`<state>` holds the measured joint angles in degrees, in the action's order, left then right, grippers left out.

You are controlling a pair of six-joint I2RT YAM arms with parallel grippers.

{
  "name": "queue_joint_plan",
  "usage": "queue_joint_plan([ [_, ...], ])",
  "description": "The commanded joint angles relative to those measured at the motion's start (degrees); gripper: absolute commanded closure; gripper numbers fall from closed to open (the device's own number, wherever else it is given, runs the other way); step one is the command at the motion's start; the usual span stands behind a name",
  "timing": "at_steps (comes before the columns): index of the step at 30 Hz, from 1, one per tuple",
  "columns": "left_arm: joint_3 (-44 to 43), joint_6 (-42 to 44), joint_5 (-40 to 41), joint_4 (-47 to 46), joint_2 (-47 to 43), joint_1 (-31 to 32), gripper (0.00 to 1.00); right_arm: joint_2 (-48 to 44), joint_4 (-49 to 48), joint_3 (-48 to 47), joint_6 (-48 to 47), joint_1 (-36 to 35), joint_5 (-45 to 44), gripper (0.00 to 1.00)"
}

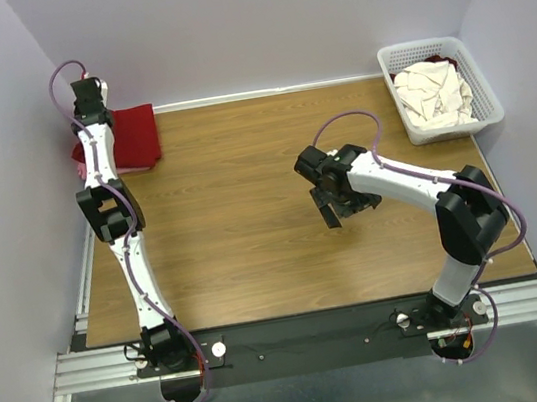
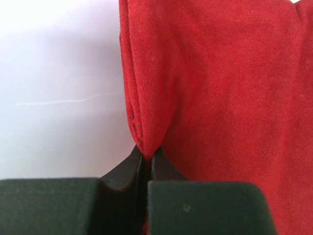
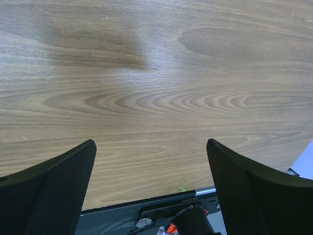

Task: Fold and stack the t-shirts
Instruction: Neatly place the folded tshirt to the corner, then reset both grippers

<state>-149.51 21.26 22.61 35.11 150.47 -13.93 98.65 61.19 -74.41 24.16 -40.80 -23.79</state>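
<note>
A dark red t-shirt (image 1: 132, 135) lies folded in the table's far left corner, with a strip of pink cloth (image 1: 82, 168) showing under its left edge. My left gripper (image 1: 94, 114) reaches over that corner. In the left wrist view it (image 2: 146, 154) is shut on a pinched fold of the red t-shirt (image 2: 220, 98), which fills the right side of that view. Cream-white t-shirts (image 1: 435, 95) sit crumpled in the basket. My right gripper (image 1: 330, 207) hovers over the middle of the table, and its wrist view shows it (image 3: 150, 142) open with only bare wood between the fingers.
The white lattice basket (image 1: 488, 99) stands at the far right corner. A little dark red cloth (image 1: 440, 60) shows at its back. Pale walls enclose the wooden table (image 1: 236, 186) on three sides. A metal rail (image 1: 319, 335) runs along the near edge.
</note>
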Motion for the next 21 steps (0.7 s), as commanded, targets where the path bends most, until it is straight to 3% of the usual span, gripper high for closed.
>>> queue_joint_plan([
  [1, -1.93, 0.89, 2.35, -2.07, 1.22, -0.57, 0.69, 0.75, 0.77, -0.56, 1.41, 0.19, -1.52, 0.0],
  [2, -1.66, 0.98, 2.0, -2.07, 1.14, -0.48, 0.02, 0.67, 0.69, -0.21, 1.41, 0.19, -1.52, 0.0],
  [9, -2.1, -1.74, -2.57, -1.98, -1.5, 1.54, 0.02, 0.4, -0.98, 0.58, 1.06, 0.19, -1.43, 0.0],
  [13, 2.19, -2.01, -3.71, -3.64, -4.92, 6.62, 0.02, -1.7, -2.12, 1.81, 0.97, 0.19, -2.39, 0.0],
  [21, 16.34, -8.41, -12.58, -11.2, -24.15, 17.35, 0.02, -8.73, -5.46, 1.73, 3.08, 0.19, -9.6, 0.0],
])
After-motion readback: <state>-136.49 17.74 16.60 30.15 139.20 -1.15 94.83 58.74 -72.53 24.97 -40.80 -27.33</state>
